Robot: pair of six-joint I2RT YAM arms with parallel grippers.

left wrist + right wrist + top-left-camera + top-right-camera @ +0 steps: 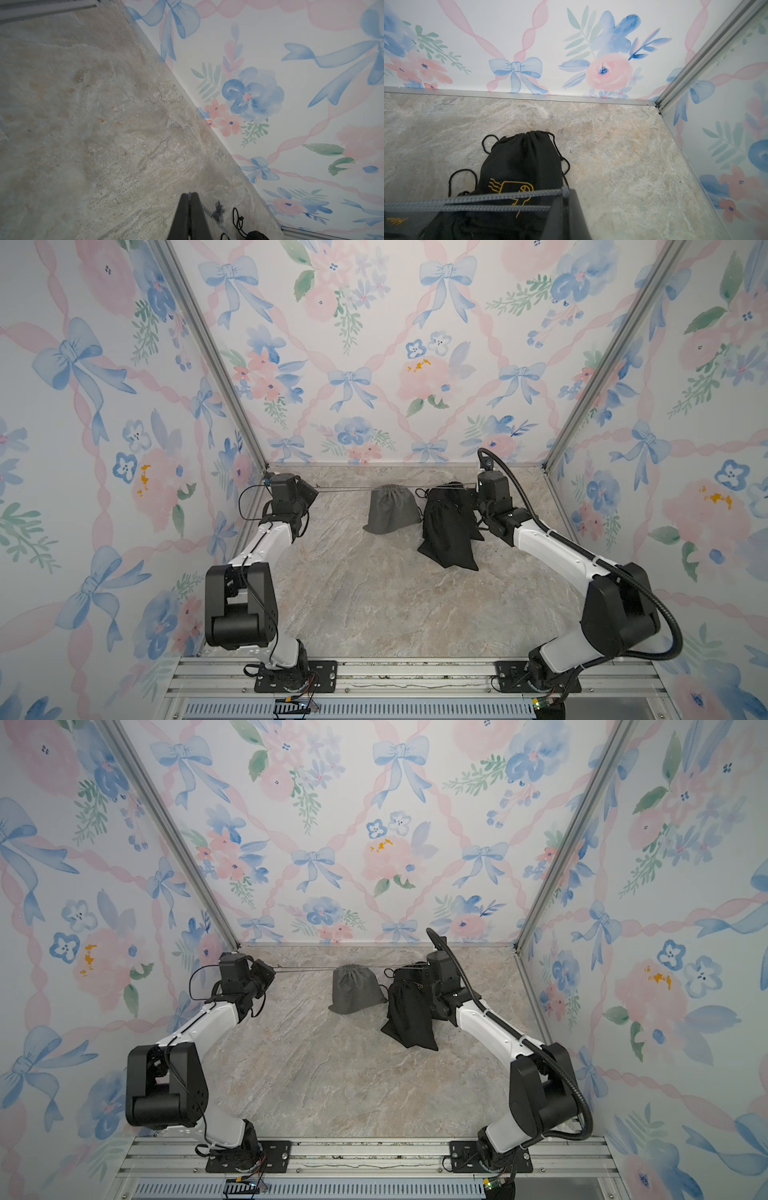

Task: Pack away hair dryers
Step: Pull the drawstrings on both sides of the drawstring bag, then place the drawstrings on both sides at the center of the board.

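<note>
Currently, left fingers (184, 209) and right fingers (571, 218) each clamped on taut grey drawstring cord (488, 197), cinched grey cloth pouch (390, 510) between, on marbled surface (374, 593).

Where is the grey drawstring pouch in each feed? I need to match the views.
Top view: grey pouch at back middle, beside the black pouches.
Top view: same spot, between the arms.
Left wrist: pouch absent; only its blurred grey drawstring by the shut left pincer.
Right wrist: pouch absent; the drawstring runs into the right pincer.
Shared landmark: that taut grey drawstring.
</note>
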